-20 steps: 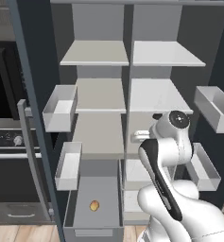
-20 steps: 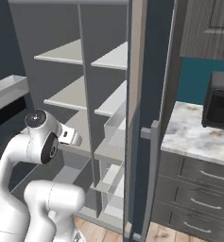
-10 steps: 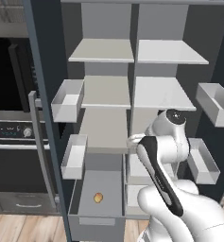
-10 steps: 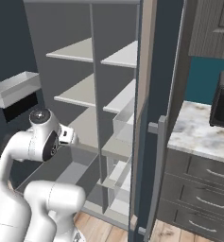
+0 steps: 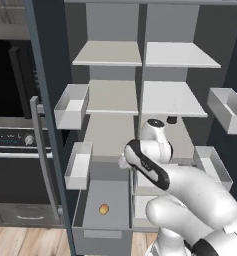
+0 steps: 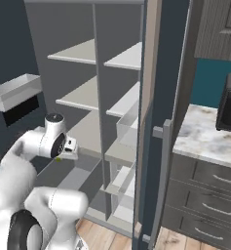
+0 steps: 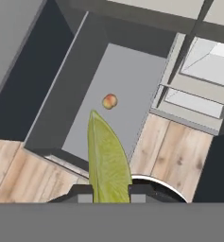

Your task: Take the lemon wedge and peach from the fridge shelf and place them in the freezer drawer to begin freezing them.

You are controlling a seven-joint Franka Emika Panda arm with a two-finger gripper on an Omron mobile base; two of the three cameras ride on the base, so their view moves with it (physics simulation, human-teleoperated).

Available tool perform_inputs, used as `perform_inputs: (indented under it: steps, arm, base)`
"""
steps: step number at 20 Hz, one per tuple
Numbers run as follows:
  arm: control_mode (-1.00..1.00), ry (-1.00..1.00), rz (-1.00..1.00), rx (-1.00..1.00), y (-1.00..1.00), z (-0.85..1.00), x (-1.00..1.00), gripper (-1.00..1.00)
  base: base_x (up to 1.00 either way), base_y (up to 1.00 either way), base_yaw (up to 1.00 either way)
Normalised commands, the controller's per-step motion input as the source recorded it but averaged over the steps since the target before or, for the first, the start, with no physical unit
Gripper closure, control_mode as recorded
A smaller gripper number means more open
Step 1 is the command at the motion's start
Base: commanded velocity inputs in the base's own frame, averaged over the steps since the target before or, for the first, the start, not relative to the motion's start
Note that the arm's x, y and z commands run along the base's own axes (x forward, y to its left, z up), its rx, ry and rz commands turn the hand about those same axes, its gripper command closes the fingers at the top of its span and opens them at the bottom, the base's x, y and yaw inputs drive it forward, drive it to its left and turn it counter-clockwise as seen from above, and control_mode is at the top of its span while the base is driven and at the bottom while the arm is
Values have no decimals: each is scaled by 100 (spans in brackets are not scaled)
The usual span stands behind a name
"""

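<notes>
My gripper (image 7: 108, 189) is shut on the lemon wedge (image 7: 106, 158), a yellow-green pointed sliver standing up between the fingers. It hangs above the open freezer drawer (image 7: 61, 94), a deep grey box. The peach (image 7: 109, 101) lies on the drawer's floor. In the left base view the peach (image 5: 104, 209) rests in the freezer drawer (image 5: 101, 233) at the bottom of the left column, below the off-white fridge shelf (image 5: 107, 137). In the right base view my gripper (image 6: 63, 154) shows a speck of the wedge (image 6: 58, 158) below it.
White door bins (image 5: 72, 105) (image 5: 79, 165) hang on the left door, and others (image 5: 230, 107) on the right. A small black blob (image 5: 171, 120) sits on the right shelf. An oven (image 5: 5, 100) stands left. The fridge door edge (image 6: 156, 122) and a marble counter (image 6: 204, 136) are to the right.
The whole picture has shifted, so the base has moved. My hand, still holding the wedge, has swung left and down relative to the cabinet, over the freezer drawer.
</notes>
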Motion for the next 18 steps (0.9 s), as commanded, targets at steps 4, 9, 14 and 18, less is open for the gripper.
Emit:
perform_inputs:
  steps: [4, 9, 14, 18]
  arm:
    - [-100, 10, 4, -6, 37, -99, 59, 100]
    - [-100, 0, 0, -14, 6, -98, 42, 100]
    - [-100, 0, 0, -10, 6, -71, 20, 100]
    - [-100, -1, 0, 0, 14, -33, 24, 100]
  base:
    - [0, 0, 0]
    - [0, 0, 0]
    - [0, 0, 0]
    - [0, 0, 0]
